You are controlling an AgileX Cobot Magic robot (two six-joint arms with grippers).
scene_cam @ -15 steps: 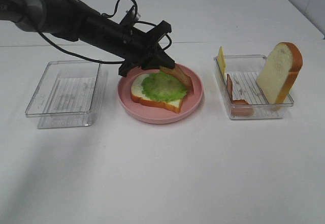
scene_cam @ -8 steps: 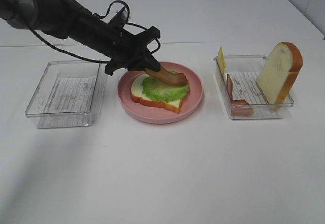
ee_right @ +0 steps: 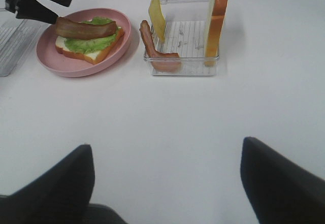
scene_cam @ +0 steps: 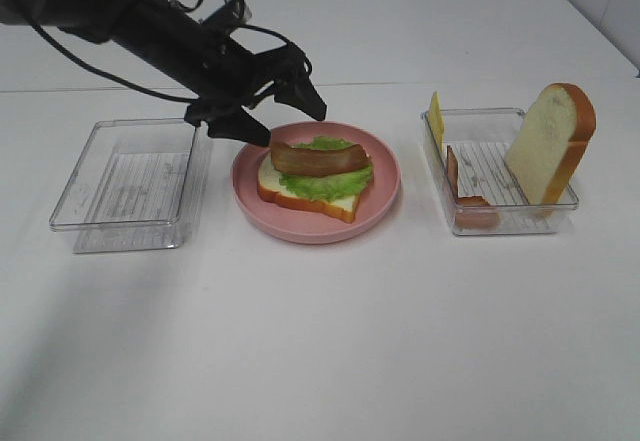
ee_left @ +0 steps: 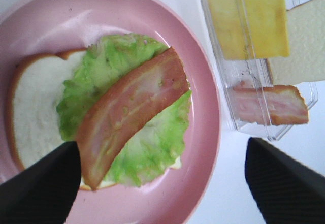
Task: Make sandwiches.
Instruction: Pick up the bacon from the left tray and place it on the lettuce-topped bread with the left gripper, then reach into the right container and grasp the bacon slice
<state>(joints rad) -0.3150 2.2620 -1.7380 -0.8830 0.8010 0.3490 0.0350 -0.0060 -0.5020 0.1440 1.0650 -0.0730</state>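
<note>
The left claw (scene_cam: 287, 121) has let go and drawn back up. A second ago it was pinching the bacon strip (scene_cam: 320, 158) over the plate, and now its jaws stand wide apart and hold nothing. The strip lies flat just below and ahead of its fingertips, clear of both. It tops the lettuce (scene_cam: 312, 180) and the bread slice (scene_cam: 300, 201), so the half-built sandwich (scene_cam: 315, 176) sits on the pink plate (scene_cam: 300, 233) directly under that claw's reach. Seen from the claw, the strip's long axis runs slantwise to the line between the two fingers.

What's left for the stack is in the tray (scene_cam: 500, 223) on the far side of the plate from the left claw. The cheese slice (scene_cam: 436, 118) stands on edge there beside a spare bacon piece (scene_cam: 470, 206) and an upright bread slice (scene_cam: 550, 141). The right claw (ee_right: 165, 183) is also wide open and empty, and it faces that tray straight ahead. I'd judge it the nearer arm for the next pick.
</note>
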